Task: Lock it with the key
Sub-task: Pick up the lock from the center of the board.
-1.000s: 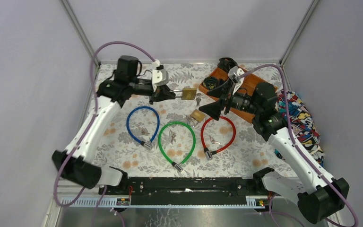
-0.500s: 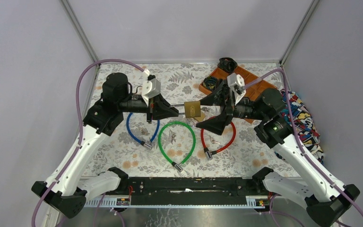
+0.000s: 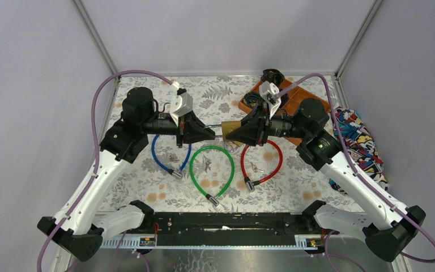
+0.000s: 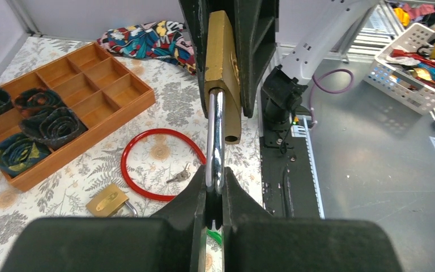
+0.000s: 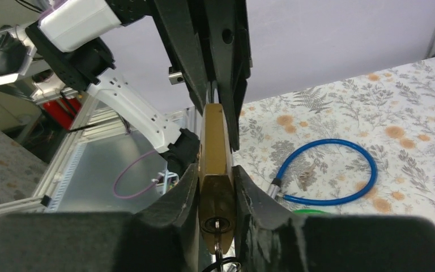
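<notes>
A brass padlock (image 3: 231, 129) hangs in the air between both arms above the middle of the table. My left gripper (image 3: 212, 134) is shut on its chrome shackle (image 4: 216, 133), which runs up to the brass body (image 4: 222, 56). My right gripper (image 3: 239, 131) is shut on the sides of the padlock body (image 5: 215, 141). In the right wrist view the keyhole faces the camera with the key (image 5: 217, 228) in it, on a black ring at the bottom edge.
Blue (image 3: 169, 148), green (image 3: 211, 168) and red (image 3: 262, 162) cable locks lie on the flowered table. A second brass padlock (image 4: 109, 199) and loose keys (image 4: 178, 174) lie near the red loop. A wooden tray (image 3: 298, 97) sits back right, a colourful cloth (image 3: 358, 141) beside it.
The left arm carried the padlock from the back towards the middle. The right gripper came in from the right and closed from wide open onto the padlock body.
</notes>
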Available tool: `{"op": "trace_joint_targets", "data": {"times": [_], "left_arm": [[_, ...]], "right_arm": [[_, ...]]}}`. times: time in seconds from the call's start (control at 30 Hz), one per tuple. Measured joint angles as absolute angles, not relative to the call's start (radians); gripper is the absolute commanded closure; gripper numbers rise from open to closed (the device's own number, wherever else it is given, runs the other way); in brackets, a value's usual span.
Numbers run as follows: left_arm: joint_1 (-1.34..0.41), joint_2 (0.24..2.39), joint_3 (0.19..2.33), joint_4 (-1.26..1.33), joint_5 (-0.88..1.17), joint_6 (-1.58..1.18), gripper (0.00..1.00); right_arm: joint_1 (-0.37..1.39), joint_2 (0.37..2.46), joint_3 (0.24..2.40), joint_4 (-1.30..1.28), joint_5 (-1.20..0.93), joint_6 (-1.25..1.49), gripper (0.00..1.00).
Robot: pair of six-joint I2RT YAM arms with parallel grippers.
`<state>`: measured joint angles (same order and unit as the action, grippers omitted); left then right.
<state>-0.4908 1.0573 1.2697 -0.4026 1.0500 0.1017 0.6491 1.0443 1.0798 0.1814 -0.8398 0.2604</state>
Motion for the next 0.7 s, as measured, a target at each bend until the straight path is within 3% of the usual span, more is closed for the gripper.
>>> {"op": "trace_joint_targets", "data": {"times": [0.03,0.17,0.2,0.23,0.27,0.3,0.37,0.53,0.7], "left_arm": [[-0.491,1.057,1.270,-0.403,1.052,0.102,1.00],[-0.493,1.056,1.270,-0.393,1.062,0.098,1.00],[-0.493,1.057,1.270,-0.392,1.063,0.096,0.89],[-0.493,1.057,1.270,-0.391,1.065,0.090,0.62],[-0.493,1.056,1.270,-0.389,1.066,0.081,0.42],[-0.493,1.055,1.270,-0.381,1.068,0.067,0.31],[-0.499,1.053,1.272,-0.347,1.081,0.023,0.21],[-0.485,1.013,1.285,-0.335,1.065,-0.030,0.18],[-0.435,0.958,1.283,-0.321,0.992,-0.086,0.34]], "right_arm": [[0.649,1.047,1.079,0.187,-0.848,0.277,0.99],[0.649,1.047,1.079,0.204,-0.855,0.304,1.00],[0.649,1.047,1.077,0.211,-0.855,0.311,1.00],[0.649,1.047,1.073,0.221,-0.855,0.319,1.00],[0.649,1.047,1.069,0.231,-0.856,0.326,1.00],[0.648,1.047,1.068,0.237,-0.854,0.335,1.00],[0.644,1.050,1.068,0.243,-0.851,0.349,1.00],[0.580,1.055,1.068,0.286,-0.885,0.423,1.00],[0.522,1.058,1.069,0.424,-0.962,0.546,1.00]]}}
